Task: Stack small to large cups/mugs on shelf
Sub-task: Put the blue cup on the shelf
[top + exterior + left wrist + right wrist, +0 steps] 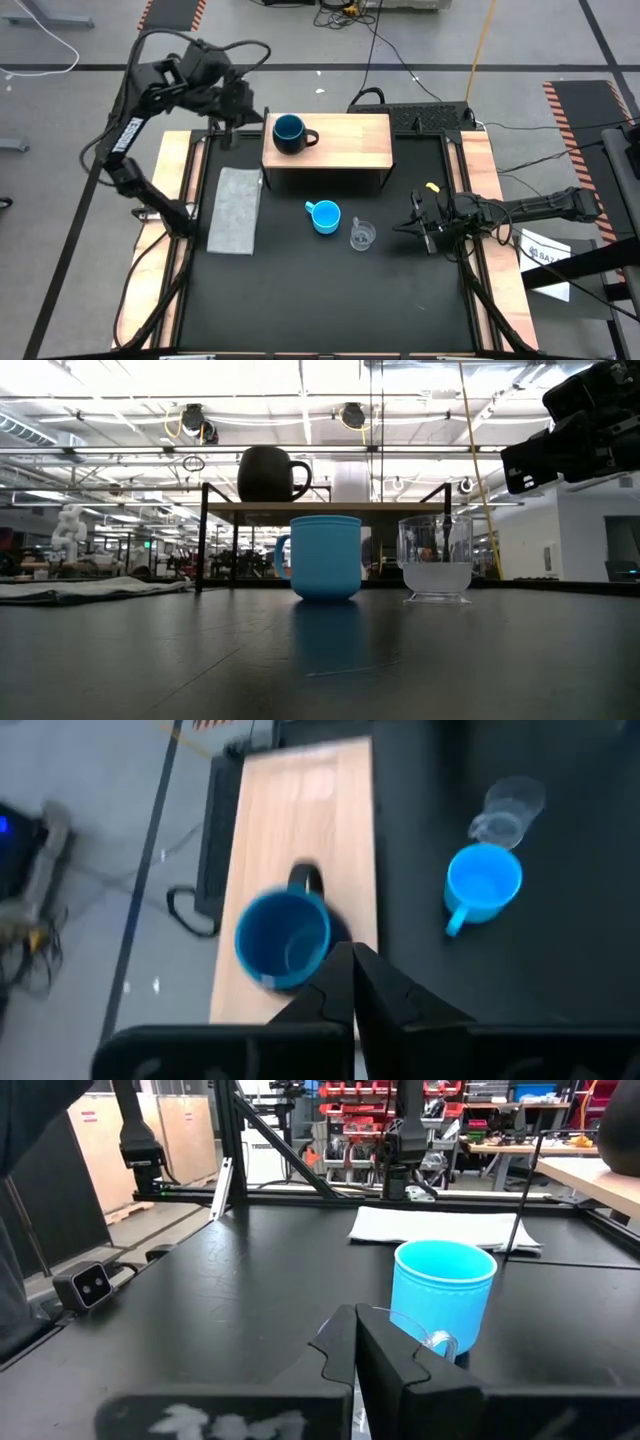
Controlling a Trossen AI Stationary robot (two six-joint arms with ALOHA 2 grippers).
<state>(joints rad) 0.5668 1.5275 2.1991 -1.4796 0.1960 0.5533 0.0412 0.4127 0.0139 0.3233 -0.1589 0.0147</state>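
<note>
The dark navy mug (289, 133) stands upright on the left part of the wooden shelf (345, 140), its handle toward the table's right; it also shows in the low view (270, 473) and the left wrist view (284, 940). The light-blue cup (325, 216) and the clear plastic cup (362, 235) stand on the black table in front of the shelf, close together. My left gripper (354, 970) is shut and hovers up beside the shelf's left end (238, 108), touching nothing. My right gripper (356, 1332) is shut, low over the table, just right of the clear cup (432, 1342).
A grey cloth (235, 210) lies flat on the table left of the shelf's front. Wooden rails (480, 170) border the black table on both sides. The shelf's right half is bare board. Open table surface (320, 300) stretches toward the near edge.
</note>
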